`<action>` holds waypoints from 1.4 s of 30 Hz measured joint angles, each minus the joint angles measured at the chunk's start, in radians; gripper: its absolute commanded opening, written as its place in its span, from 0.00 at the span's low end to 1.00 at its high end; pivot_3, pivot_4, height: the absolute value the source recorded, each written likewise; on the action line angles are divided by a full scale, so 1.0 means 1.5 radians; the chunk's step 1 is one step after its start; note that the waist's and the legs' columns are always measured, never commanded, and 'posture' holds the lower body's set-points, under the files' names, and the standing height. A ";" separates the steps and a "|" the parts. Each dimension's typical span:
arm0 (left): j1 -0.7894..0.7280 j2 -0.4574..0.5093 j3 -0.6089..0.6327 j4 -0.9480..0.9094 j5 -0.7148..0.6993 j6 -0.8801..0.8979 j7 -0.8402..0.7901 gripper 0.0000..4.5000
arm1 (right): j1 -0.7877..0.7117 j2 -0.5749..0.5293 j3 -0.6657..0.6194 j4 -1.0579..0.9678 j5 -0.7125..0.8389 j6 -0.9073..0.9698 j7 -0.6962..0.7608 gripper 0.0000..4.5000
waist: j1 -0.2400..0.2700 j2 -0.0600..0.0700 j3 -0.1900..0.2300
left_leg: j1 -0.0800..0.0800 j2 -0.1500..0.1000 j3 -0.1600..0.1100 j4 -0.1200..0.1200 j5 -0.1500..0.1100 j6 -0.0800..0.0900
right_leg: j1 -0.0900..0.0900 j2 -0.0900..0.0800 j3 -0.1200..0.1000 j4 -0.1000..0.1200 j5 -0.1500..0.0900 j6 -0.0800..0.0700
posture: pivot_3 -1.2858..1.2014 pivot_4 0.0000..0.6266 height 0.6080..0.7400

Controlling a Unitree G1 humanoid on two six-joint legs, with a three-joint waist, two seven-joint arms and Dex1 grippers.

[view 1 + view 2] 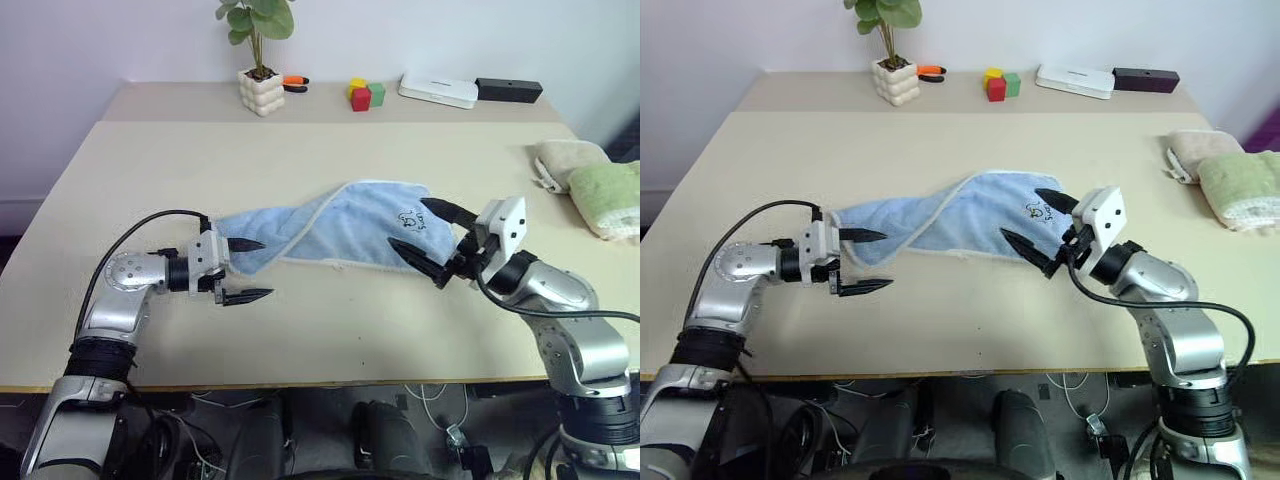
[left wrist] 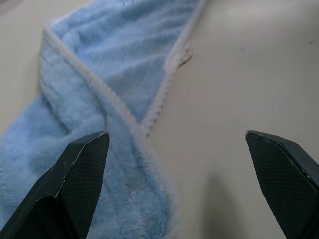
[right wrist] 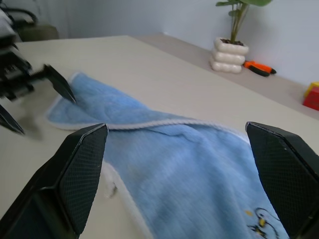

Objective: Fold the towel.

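Wide apart, the left gripper's [image 1: 246, 270] fingers flank the towel's [image 1: 340, 228] narrow twisted end; the right gripper [image 1: 428, 240] gapes likewise at its broad end, beside a small dark embroidered mark, unreadable. Light blue, whitish-hemmed, the towel lies rumpled mid-table [image 1: 330, 330]. Beyond it: potted plant [image 1: 259, 55], coloured blocks [image 1: 361, 94]; right of it, folded towels [image 1: 590, 185].

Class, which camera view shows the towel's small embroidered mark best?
The right eye view: the mark lies unobstructed on the towel, just beside the right claw. The left eye view shows it much the same. The right wrist view catches only part of it at the picture's edge, and the left wrist view shows plain blue cloth and hem.
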 measured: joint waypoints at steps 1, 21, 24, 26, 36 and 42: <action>-0.008 0.001 -0.003 0.008 0.006 -0.004 0.001 0.99 | 0.003 0.004 0.002 -0.003 0.000 0.000 -0.004 1.00 | 0.001 0.000 0.000 | 0.000 0.000 0.000 0.000 0.000 0.000 | 0.000 0.000 0.000 0.000 0.000 0.000 | 0.52 0.24 0.96; 0.022 0.045 -0.007 -0.014 -0.026 0.110 -0.049 0.02 | -0.072 0.024 0.009 0.104 -0.096 -0.031 -0.095 1.00 | -0.003 0.000 0.000 | 0.000 0.000 0.000 0.000 0.000 0.000 | 0.000 0.000 0.000 0.000 0.000 0.000 | 0.52 0.24 0.96; 0.041 0.066 0.043 -0.066 -0.097 0.174 -0.065 0.02 | -0.140 0.042 0.018 0.208 -0.152 -0.040 -0.155 1.00 | -0.009 0.000 0.000 | 0.000 0.000 0.000 0.000 0.000 0.000 | 0.000 0.000 0.000 0.001 0.000 0.000 | 0.52 0.24 0.96; 0.054 0.085 0.082 -0.104 -0.151 0.222 -0.071 0.02 | -0.193 0.048 0.022 0.294 -0.182 -0.040 -0.190 1.00 | -0.013 0.001 0.001 | 0.000 0.000 0.000 0.000 0.000 0.000 | 0.000 0.000 0.000 0.001 0.000 0.000 | 0.52 0.24 0.96; 0.186 0.104 0.171 -0.256 -0.256 0.320 -0.055 0.02 | -0.522 0.078 0.018 0.868 -0.234 -0.082 -0.232 1.00 | -0.018 0.003 0.002 | 0.000 0.000 0.002 -0.002 0.001 -0.001 | -0.002 0.000 0.001 0.001 0.000 0.000 | 0.52 0.24 0.96; 0.267 0.105 0.190 -0.315 -0.266 0.329 -0.035 0.02 | -0.606 0.096 -0.033 1.057 -0.208 -0.113 -0.182 1.00 | -0.018 0.003 0.002 | 0.000 0.000 0.002 -0.002 0.001 -0.001 | -0.002 0.000 0.002 0.001 0.000 0.000 | 0.52 0.24 0.96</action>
